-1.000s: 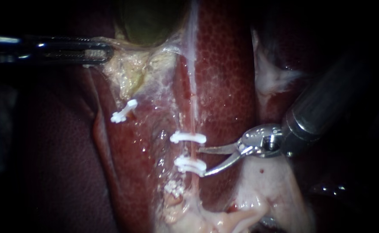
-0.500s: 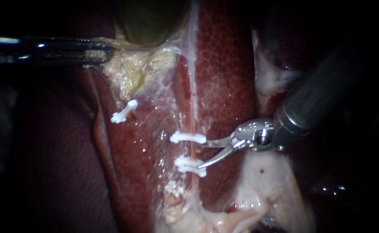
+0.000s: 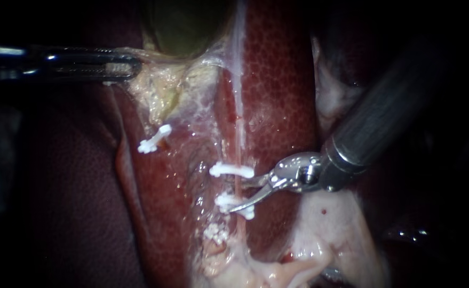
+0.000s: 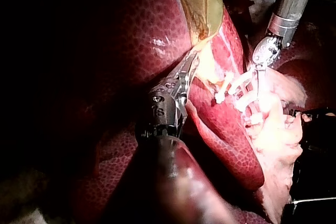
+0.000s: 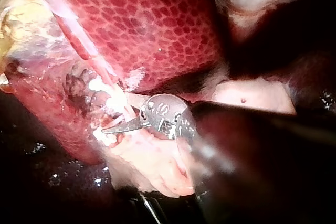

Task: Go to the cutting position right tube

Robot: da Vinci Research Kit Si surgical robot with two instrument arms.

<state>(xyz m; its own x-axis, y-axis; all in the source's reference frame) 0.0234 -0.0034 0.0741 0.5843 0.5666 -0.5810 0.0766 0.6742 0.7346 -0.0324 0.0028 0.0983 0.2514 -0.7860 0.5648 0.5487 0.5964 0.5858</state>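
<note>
- We count two instruments: the left instrument (image 3: 130,65) and the right instrument (image 3: 237,196).
- We count four white clips: a lone clip (image 3: 154,137) off to the side, then an upper clip (image 3: 232,170) and two lower clips close together across one tube.
- We cannot tell whether a pale knot (image 3: 213,233) under those is a fifth clip.
- We can follow only one thin tube clearly, the right tube (image 3: 240,133).
- We see one liver (image 3: 282,96) and one gallbladder (image 3: 183,26).
</note>
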